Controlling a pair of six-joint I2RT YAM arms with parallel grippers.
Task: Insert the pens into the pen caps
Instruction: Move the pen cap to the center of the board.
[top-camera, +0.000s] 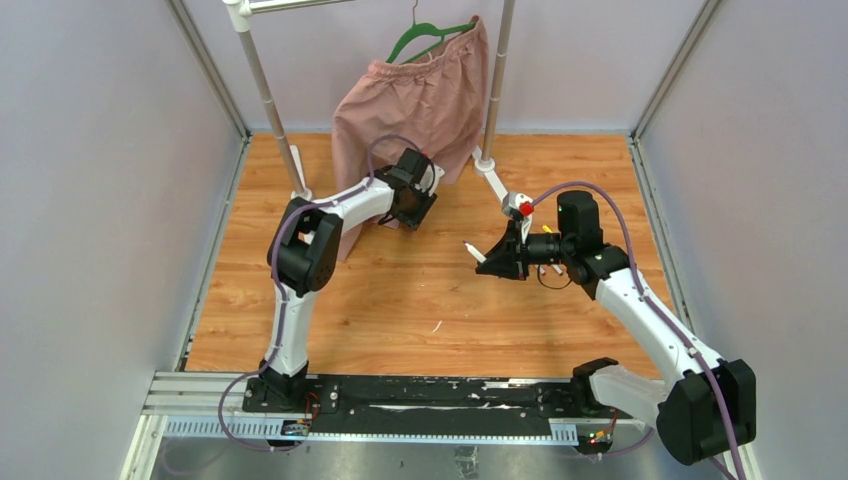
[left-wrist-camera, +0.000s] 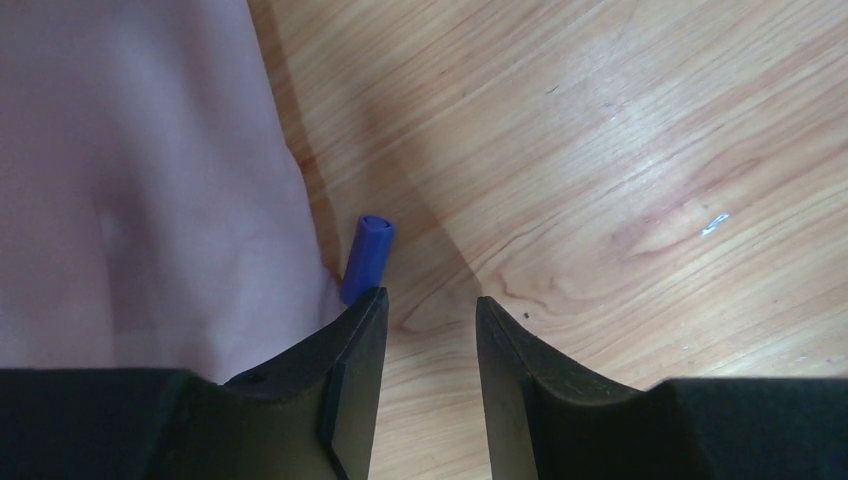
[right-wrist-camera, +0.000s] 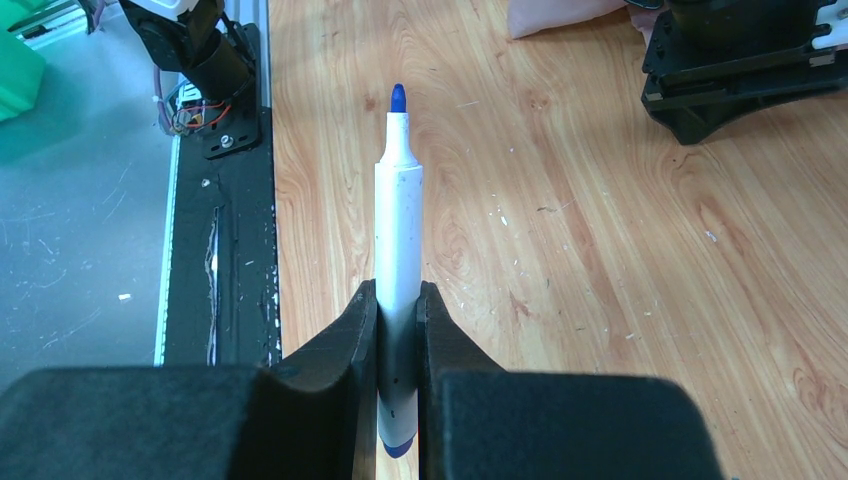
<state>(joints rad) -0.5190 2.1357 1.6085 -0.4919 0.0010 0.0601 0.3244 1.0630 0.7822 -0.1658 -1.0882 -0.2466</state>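
left end effector (left-wrist-camera: 430, 300): open, fingers stand apart, low over the bench (left-wrist-camera: 600, 150) | blue cap (left-wrist-camera: 367, 255): lies on the bench just past one fingertip, right beside the pink shorts (left-wrist-camera: 130, 180) | right end effector (right-wrist-camera: 398, 290): closed tight on the white pen (right-wrist-camera: 398, 200), blue tip sticking out in front

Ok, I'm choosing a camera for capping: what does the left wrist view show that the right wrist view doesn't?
Only left wrist: a blue cap lying on the wooden table beside the pink cloth, just past the open left gripper. Only right wrist: a white pen with a blue tip, clamped in the right gripper, and the black base rail. Both: the wooden table and some pink cloth.
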